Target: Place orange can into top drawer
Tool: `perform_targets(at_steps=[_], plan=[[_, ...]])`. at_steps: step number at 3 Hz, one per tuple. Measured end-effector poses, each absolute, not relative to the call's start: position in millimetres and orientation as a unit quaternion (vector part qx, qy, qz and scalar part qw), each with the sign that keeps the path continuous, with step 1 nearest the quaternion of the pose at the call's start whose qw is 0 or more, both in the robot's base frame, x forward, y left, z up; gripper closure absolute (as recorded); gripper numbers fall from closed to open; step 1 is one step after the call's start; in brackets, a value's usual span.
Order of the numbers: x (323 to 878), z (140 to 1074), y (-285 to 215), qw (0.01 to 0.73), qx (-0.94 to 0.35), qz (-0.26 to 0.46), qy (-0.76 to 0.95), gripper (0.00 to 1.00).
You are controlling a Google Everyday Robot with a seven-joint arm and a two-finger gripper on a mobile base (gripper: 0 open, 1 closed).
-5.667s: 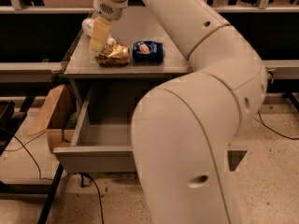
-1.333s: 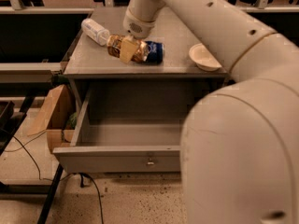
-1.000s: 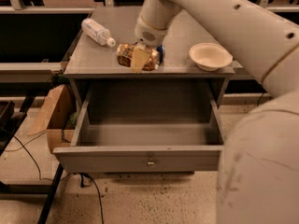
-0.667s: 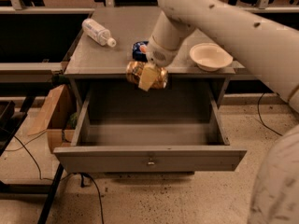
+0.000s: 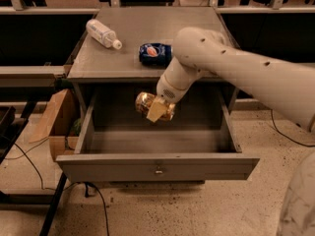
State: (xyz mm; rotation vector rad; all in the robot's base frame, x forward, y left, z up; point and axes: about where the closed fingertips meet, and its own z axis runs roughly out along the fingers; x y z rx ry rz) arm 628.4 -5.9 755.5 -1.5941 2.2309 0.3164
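Note:
The golden-orange can lies on its side in my gripper, held in the air above the inside of the open top drawer. The gripper is shut on the can, its yellowish finger across the can's front. The white arm reaches in from the right, over the cabinet's front edge. The drawer is pulled far out; its flat grey front has a small central latch. The drawer floor beneath the can shows nothing on it.
On the grey cabinet top lie a dark blue can and a white plastic bottle. A cardboard box stands left of the drawer. Cables run on the floor at left and right.
The gripper has carried the orange can off the cabinet top, forward and down over the drawer opening. The arm now hides the bowl at the right of the top.

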Motion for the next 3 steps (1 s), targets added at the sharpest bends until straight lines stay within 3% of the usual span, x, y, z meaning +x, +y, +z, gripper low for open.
perform_targets(at_steps=[1,2,3], plan=[[623.4,707.3,9.9,0.187,-0.579,0.142,0.781,1.00],[620.9,678.1,19.9,0.181,-0.583,0.163,0.775,0.86],[620.8,661.6,25.5,0.177,-0.584,0.175,0.773,0.62]])
